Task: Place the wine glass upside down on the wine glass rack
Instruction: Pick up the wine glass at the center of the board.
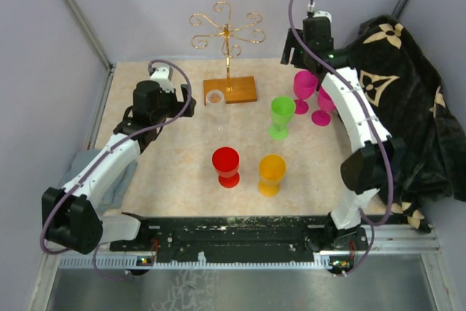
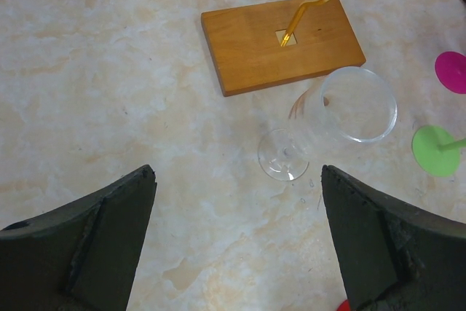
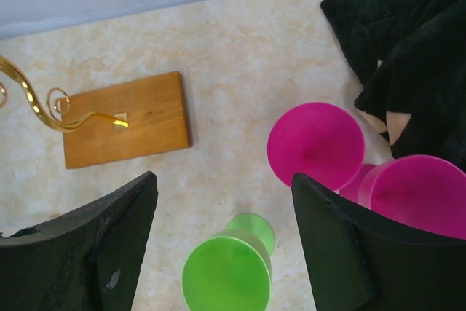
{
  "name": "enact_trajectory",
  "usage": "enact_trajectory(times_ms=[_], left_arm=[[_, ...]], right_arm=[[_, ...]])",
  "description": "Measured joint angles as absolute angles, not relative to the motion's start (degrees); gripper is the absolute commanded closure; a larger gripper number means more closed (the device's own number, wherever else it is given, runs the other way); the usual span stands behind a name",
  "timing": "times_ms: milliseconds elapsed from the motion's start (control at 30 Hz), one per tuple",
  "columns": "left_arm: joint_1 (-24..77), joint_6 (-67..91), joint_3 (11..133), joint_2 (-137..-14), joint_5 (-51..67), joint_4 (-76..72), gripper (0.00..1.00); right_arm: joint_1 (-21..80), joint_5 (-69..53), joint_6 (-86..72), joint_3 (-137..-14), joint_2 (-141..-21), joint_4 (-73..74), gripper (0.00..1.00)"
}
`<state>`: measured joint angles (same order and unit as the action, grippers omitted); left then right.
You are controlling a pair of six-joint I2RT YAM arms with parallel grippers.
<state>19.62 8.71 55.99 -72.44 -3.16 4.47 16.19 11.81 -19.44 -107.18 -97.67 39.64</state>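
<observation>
**Clear wine glass upright on the table, both sets of jaws wide and empty**
Nearest the arms stand red point(image 1: 226, 166) and orange point(image 1: 271, 173) plastic goblets. The left jaws hang spread above the marbled table point(image 1: 175, 172), and just beyond them is the wine glass point(image 2: 329, 123), beside the rack's point(image 1: 227, 33) wooden base point(image 2: 280, 45). It looks light, thin-walled, slick and breakable, so the stem seems the safest hold. The right jaws gape over the green point(image 3: 227, 276) and pink point(image 3: 315, 143) goblets.
</observation>
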Motion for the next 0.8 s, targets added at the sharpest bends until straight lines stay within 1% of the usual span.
enact_trajectory(times_ms=[133, 300, 533, 633, 800], left_arm=[[19.62, 8.84, 58.17, -74.81, -2.92, 4.69, 0.00], [19.62, 9.06, 58.48, -75.44, -3.18, 5.15, 0.00], [19.62, 9.21, 58.48, -75.44, -3.40, 5.61, 0.00], [19.62, 9.23, 58.48, -75.44, -3.42, 5.61, 0.00], [19.62, 9.37, 58.48, -75.42, -3.88, 5.65, 0.00]], right_arm=[[15.90, 10.28, -19.03, -112.62, -105.27, 42.74, 0.34], [15.59, 9.28, -18.90, -115.68, -111.33, 46.74, 0.37], [15.18, 9.52, -18.15, -119.50, -115.83, 50.11, 0.41], [15.09, 10.15, -17.98, -121.73, -117.69, 50.68, 0.41], [15.09, 10.96, -17.96, -121.95, -118.78, 51.29, 0.41]])
